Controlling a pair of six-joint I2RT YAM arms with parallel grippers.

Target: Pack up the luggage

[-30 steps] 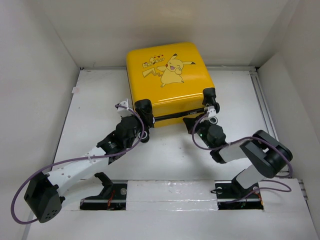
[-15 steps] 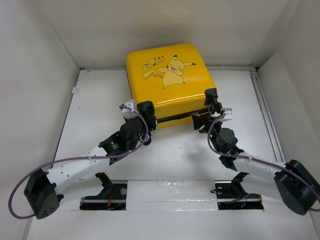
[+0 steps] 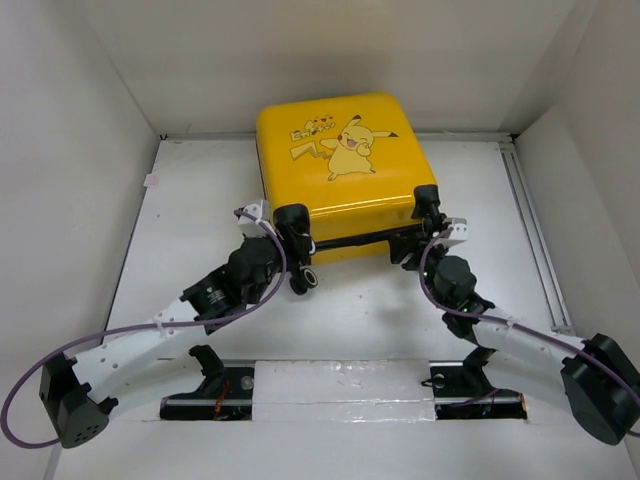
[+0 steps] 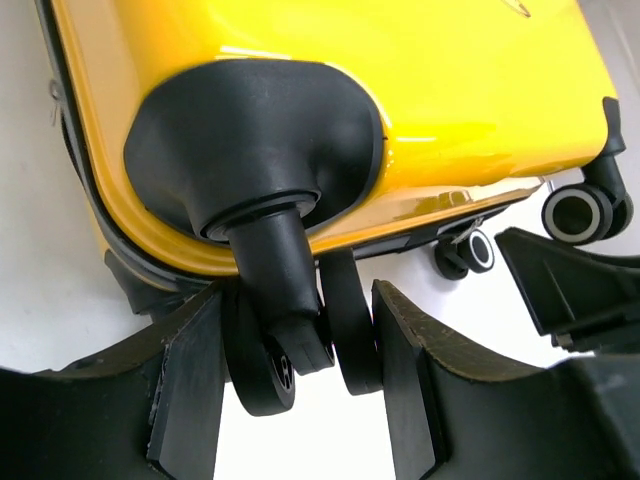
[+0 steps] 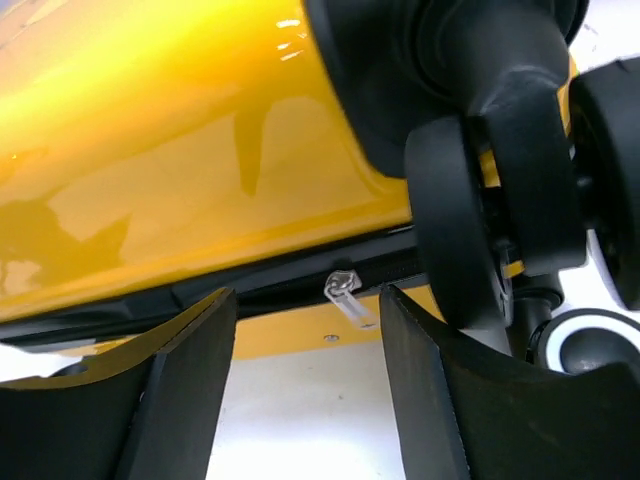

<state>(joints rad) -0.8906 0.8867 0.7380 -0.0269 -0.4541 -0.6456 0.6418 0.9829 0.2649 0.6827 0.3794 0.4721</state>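
The closed luggage (image 3: 345, 160) lay print-up at the far middle of the table (image 3: 200, 190), its glossy rigid shell probably slippery and best held by fittings: left gripper (image 4: 300, 335) pinched a near caster (image 4: 268, 360), right gripper (image 5: 305, 335) stood spread around the zipper pull (image 5: 345, 293).

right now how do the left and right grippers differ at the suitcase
The left gripper is closed around a caster wheel, pads against it; the right gripper stands open with nothing between its fingers. The left gripper sits at the luggage's near left corner; the right gripper faces the zipper seam, a clear zipper pull beyond its gap and another caster beside it. Both are at the luggage's wheeled end.
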